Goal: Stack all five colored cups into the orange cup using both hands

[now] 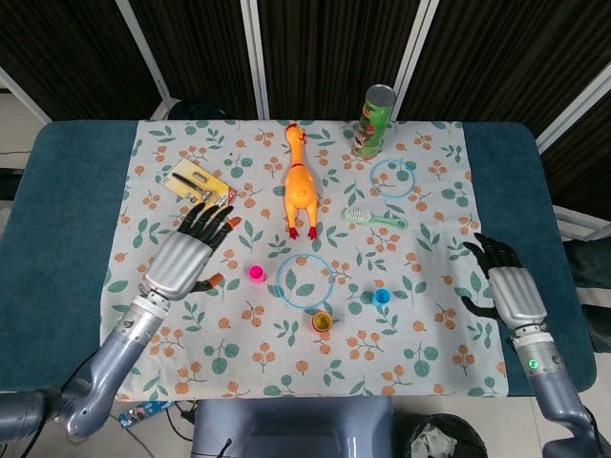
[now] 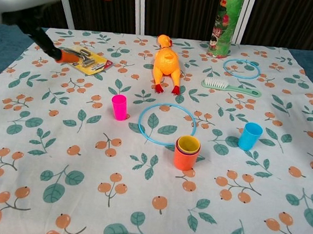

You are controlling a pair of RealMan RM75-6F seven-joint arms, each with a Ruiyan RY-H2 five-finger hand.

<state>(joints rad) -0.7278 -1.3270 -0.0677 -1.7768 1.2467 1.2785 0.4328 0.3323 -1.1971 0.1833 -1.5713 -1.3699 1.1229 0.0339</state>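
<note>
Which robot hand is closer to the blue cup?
The right hand. It hovers well to the right of the blue cup; the left hand is farther away, past the pink cup.

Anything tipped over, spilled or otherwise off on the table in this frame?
Nothing stands out. The orange cup is upright with the yellow cup nested squarely inside, and the pink cup and blue cup stand upright.

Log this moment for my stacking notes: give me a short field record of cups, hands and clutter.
stacked: yellow cup nested in orange cup
loose cups: pink cup, blue cup, both upright
left hand: empty, fingers spread, left of the pink cup
right hand: empty, at the table's right edge
clutter: rubber chicken, blue ring, brush, can
</note>
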